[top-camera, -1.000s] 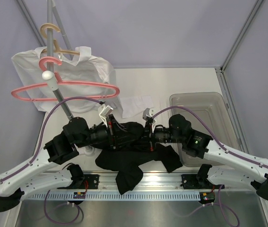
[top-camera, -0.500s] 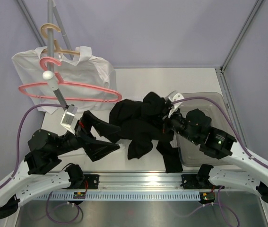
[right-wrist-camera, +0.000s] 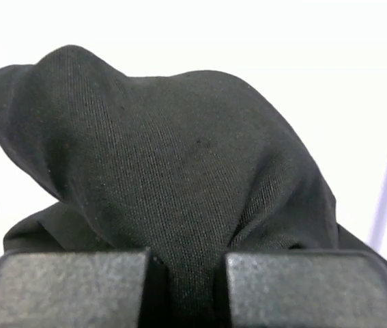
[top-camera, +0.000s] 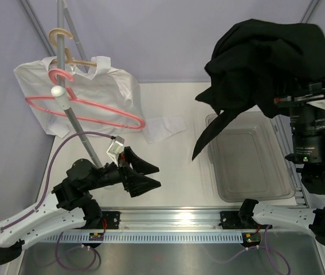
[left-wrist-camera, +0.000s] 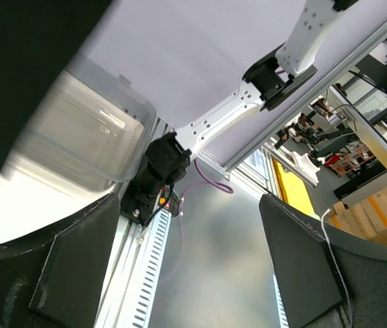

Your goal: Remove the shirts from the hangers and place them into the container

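Right gripper (right-wrist-camera: pixel 186 273) clamped on black shirt (top-camera: pixel 265 63) above bin (top-camera: pixel 248 166) at 3 o'clock. Left gripper (top-camera: pixel 149 176) spread wide, empty. Risk: the dangling sleeve lands outside the rim at drop.

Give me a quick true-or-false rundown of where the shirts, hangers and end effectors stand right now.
1. The right end effector is clamped on the black shirt. True.
2. The black shirt lies inside the container. False: it is held up in the air, above the container.
3. The left end effector is open and holds nothing. True.
4. The white shirt is off its hanger and lies on the table. False: it hangs on the tan hanger at the rack pole.
5. The pink hanger carries no shirt. True.
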`<state>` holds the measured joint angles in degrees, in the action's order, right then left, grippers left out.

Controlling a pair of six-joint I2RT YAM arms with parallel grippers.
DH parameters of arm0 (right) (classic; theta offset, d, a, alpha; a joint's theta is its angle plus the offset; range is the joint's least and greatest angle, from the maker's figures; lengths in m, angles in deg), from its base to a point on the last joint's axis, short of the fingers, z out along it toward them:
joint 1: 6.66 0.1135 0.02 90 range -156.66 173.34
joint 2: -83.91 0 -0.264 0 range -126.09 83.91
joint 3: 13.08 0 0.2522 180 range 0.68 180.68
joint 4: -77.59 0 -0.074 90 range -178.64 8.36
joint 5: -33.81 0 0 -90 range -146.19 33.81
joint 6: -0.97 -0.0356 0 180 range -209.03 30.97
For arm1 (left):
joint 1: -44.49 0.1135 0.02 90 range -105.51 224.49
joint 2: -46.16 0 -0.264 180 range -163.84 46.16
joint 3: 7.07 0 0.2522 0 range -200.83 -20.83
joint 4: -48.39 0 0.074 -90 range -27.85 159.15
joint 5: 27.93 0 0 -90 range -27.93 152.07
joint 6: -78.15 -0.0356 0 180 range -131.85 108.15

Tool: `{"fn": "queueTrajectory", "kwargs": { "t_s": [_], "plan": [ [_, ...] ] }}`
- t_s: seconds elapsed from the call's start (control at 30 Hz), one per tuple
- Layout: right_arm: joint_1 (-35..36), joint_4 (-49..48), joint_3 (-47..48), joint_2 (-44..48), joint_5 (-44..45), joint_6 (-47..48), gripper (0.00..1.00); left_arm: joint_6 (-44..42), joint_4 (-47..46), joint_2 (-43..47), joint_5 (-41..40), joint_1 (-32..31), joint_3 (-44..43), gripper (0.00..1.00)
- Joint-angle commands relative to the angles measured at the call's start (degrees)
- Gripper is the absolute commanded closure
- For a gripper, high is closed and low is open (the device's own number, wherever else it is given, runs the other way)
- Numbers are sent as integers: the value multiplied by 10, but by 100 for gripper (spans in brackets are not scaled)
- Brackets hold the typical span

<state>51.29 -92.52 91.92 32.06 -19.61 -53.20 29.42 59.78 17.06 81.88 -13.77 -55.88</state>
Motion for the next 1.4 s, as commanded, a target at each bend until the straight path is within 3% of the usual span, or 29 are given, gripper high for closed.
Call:
{"fn": "queueTrajectory", "kwargs": {
  "t_s": [0.0, 0.13, 0.23, 0.4, 0.47, 0.57, 0.6, 0.63, 0.7, 0.73, 0.83, 0.93, 1.03, 1.37],
  "plan": [
    [-6, -147, 33, -22, -3, 187, 100, 26, -55, -8, 32, -3, 7, 14],
    [-19, -179, 74, -49, -16, 270, 100, 23, -33, 3, 32, -3, 6, 14],
    [-27, -189, 66, -43, 7, 282, 100, 21, -25, 8, 37, -3, 3, 14],
    [-39, -247, -87, 18, 116, 275, 100, 28, -35, 16, 42, -3, 16, 15],
    [-52, -265, -159, 39, 169, 226, 100, 42, -47, 25, 46, -3, 29, 15],
    [-89, -171, -251, 80, 273, 60, 100, 56, -54, 50, 44, -4, 48, 16],
    [-100, -51, -267, 97, 309, -8, 100, 58, -51, 57, 40, -4, 52, 16],
    [-127, 20, -280, 101, 318, -161, 100, 61, -46, 63, 37, -4, 55, 16],
    [-162, 241, -314, 100, 307, -320, 100, 63, -25, 81, 31, -5, 54, 16],
    [-194, 294, -323, 95, 297, -455, 100, 63, -20, 86, 32, -5, 54, 16],
    [-230, 399, -363, 72, 243, -604, 100, 64, -5, 108, 26, -5, 53, 17],
    [-246, 451, -379, 30, 222, -686, 100, 71, -3, 127, 23, -5, 59, 17],
    [-250, 538, -368, -11, 263, -775, 100, 81, -3, 137, 25, -5, 65, 17],
    [-314, 584, -371, 6, 261, -852, 100, 94, 20, 180, 11, -5, 82, 18]
  ]
}}
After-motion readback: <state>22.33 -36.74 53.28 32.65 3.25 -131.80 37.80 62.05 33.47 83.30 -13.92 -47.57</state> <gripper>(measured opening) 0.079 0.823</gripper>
